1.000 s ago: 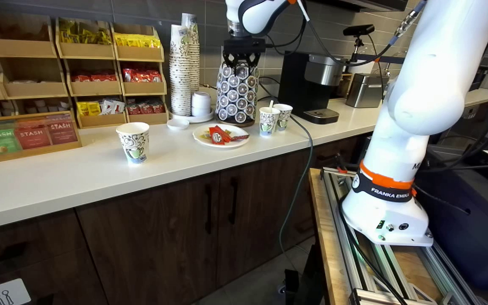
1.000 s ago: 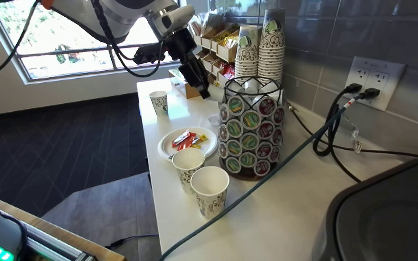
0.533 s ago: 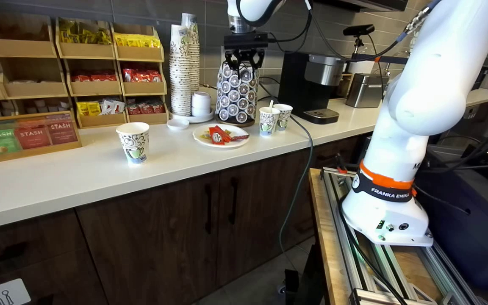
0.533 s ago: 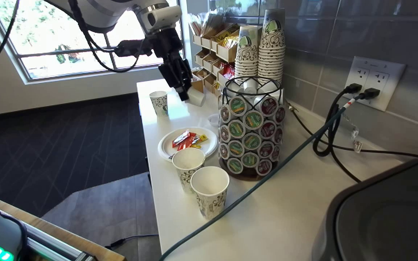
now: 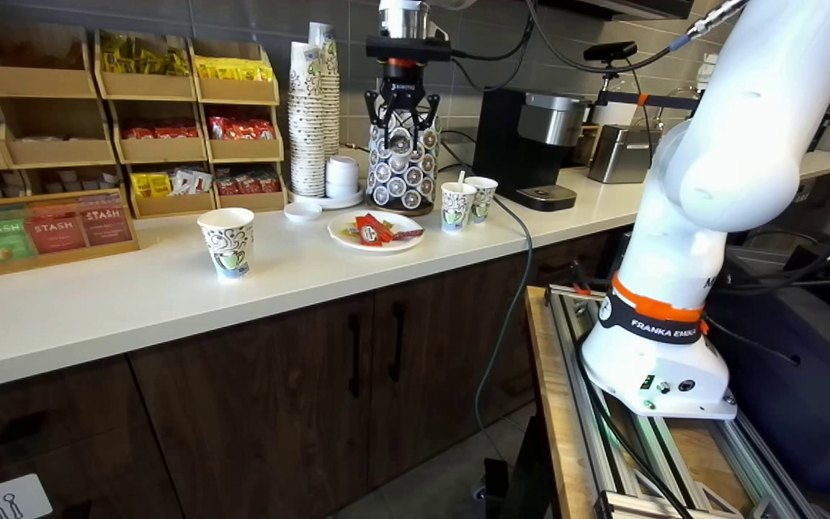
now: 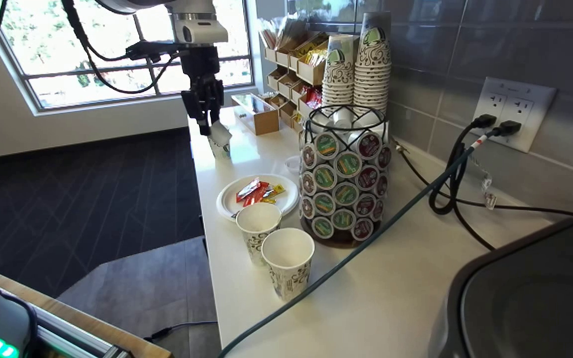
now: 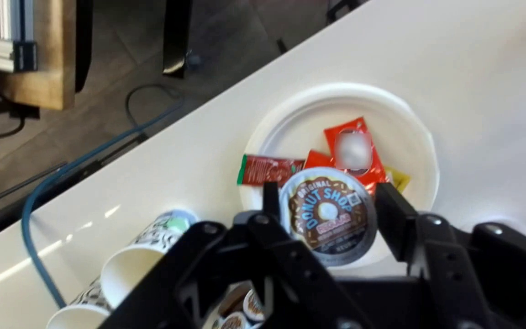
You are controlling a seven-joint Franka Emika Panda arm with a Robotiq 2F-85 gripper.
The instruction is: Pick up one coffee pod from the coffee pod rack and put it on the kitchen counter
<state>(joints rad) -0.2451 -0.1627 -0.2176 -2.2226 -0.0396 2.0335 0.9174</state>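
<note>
Coffee pod [image 7: 328,216] is pinched between the jaws, raised off the bench [image 6: 391,278].
In the wrist view, the jaws bear on the pod at 9 and 3 o'clock, printed side visible; the plate [image 7: 395,128] with packets [image 7: 272,170] lies beyond, toward 12 o'clock, and two paper cups [image 7: 158,237] stand between 8 and 9 o'clock. In an exterior view, the pod hangs tilted, and the upright pod rack [image 6: 341,238] stands at 4 o'clock from it, well apart.
</note>
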